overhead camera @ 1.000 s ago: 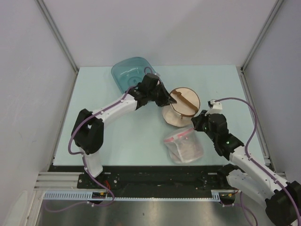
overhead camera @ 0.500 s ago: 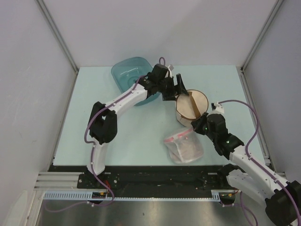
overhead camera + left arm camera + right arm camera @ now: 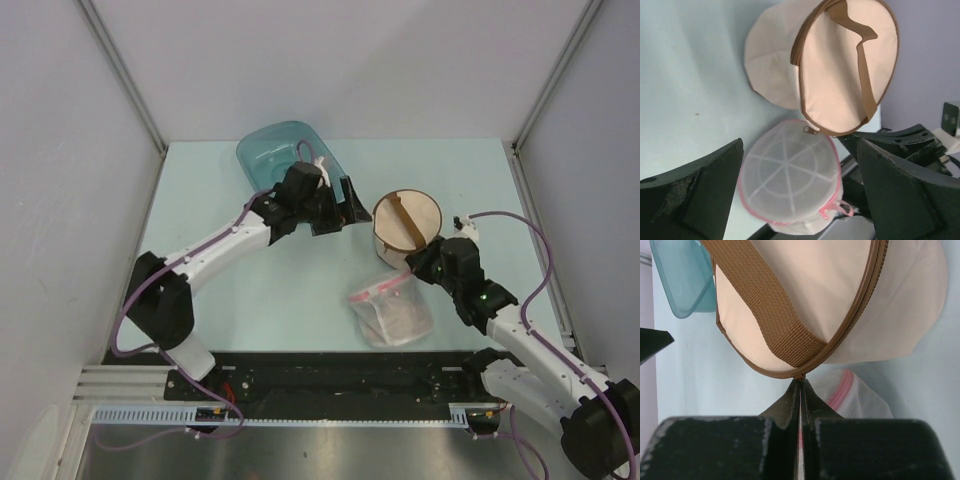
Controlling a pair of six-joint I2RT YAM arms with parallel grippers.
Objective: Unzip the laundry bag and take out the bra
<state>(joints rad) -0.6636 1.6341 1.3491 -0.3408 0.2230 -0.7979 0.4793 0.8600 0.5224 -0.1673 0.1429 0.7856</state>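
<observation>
Since the earlier frame our left end effector has drawn off the laundry bag and back towards the teal tub; the bag itself has hardly shifted. That end effector now hangs clear of the bag, its fingers spread wide with nothing between them. Ahead of it, in its wrist view, the bag stands on its base on the bench with the strap facing us. The zip pull dangles at the lower rim, just above a pink-trimmed pouch. Our right end effector is pinched tight on the bag's brown rim, which sits directly at its tips, and seems to be holding the bag steady.

We judge the task barely past its start. The two halves look closed together, we cannot tell how much of the zip has been run, and no bra shows in any view. What is left for us is to run the zip round, open the halves and lift the bra out.
</observation>
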